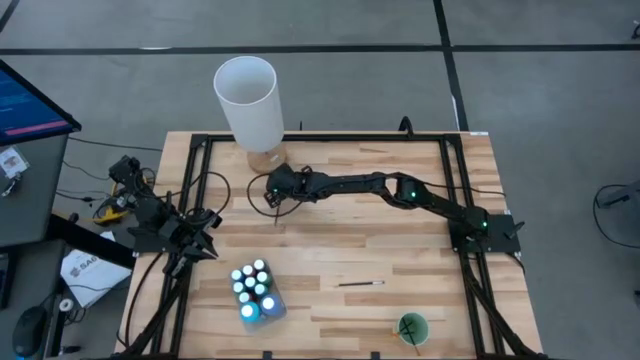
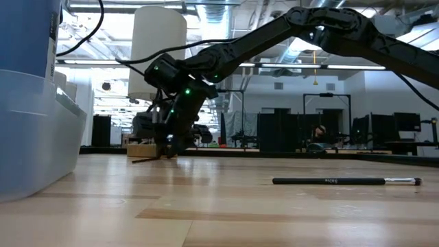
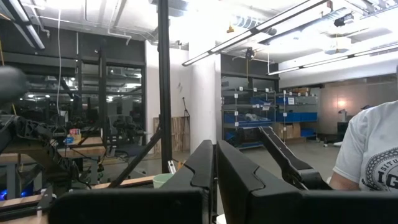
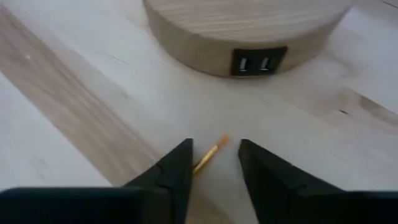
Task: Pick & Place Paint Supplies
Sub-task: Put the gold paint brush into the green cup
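My right gripper (image 1: 274, 192) reaches across to the far left-middle of the table, next to the round wooden base (image 4: 249, 31) of the tall white cylinder (image 1: 250, 100). It points down, low over the table, and is open. A thin brush lies on the table under it, and the brush's golden tip (image 4: 209, 155) shows between the two fingers, apart from both. In the low view the brush (image 2: 147, 159) sticks out beside the gripper (image 2: 168, 149). A second dark brush (image 1: 360, 284) lies on the table near the middle. Several white-capped bottles (image 1: 255, 290) stand in a clear bin at the near left. My left gripper (image 3: 216, 180) is shut and waits at the table's left edge.
A small green cup (image 1: 411, 327) stands at the near right. The clear bin (image 2: 34, 130) fills the left of the low view. A dark frame (image 1: 320, 138) runs around the table. A person in a white shirt (image 3: 373, 149) stands beyond the table.
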Robot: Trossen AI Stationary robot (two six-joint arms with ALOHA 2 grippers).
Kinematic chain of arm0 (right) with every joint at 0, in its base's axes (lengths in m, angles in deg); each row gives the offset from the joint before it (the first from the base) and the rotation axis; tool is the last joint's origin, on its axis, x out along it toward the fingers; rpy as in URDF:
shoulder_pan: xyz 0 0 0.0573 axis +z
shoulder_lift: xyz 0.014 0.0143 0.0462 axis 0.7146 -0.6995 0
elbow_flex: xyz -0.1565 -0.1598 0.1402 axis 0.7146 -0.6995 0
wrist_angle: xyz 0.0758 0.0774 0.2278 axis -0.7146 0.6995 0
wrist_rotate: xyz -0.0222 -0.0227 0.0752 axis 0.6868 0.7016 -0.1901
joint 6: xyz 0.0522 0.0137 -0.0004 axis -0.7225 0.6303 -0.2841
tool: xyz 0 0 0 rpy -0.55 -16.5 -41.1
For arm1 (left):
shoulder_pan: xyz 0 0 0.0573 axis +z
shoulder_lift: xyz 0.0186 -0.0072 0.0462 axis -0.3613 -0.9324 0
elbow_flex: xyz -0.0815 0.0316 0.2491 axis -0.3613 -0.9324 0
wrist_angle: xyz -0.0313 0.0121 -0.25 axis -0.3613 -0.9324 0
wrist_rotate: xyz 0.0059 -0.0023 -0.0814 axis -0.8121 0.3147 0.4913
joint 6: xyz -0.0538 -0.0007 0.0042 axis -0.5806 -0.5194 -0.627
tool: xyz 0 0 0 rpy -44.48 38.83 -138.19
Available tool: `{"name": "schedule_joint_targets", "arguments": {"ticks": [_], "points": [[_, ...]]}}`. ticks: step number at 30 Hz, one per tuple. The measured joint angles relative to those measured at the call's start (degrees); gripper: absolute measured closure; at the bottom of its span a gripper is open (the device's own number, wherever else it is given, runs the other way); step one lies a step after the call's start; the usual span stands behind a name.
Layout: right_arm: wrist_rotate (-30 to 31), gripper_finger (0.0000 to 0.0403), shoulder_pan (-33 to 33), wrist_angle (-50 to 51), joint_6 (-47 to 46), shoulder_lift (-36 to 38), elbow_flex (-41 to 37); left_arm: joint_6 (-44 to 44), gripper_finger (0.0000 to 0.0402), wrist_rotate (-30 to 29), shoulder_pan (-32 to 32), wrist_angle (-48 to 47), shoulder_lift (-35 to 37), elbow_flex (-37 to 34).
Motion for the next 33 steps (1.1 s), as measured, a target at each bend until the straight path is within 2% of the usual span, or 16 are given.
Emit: {"name": "schedule_joint_targets", "arguments": {"ticks": [7, 10, 21, 33], "points": [[-2.3, 0.0391, -0.2, 5.3, -2.2, 0.2, 0.1, 0.0, 0.0394, 0.0, 0.0, 0.0, 0.0, 0.0], [-3.0, 0.0396, -0.6, 8.4, -4.7, 0.3, 0.2, 0.0, 0.0394, 0.0, 0.0, 0.0, 0.0, 0.0], [-5.6, 0.0402, -0.5, 17.3, -3.6, 3.8, -0.4, 0.0, 0.0394, 0.0, 0.0, 0.0, 0.0, 0.0], [-3.1, 0.0403, 3.1, 28.4, -2.5, 9.7, -0.5, 0.0, 0.0394, 0.0, 0.0, 0.0, 0.0, 0.0]]}}
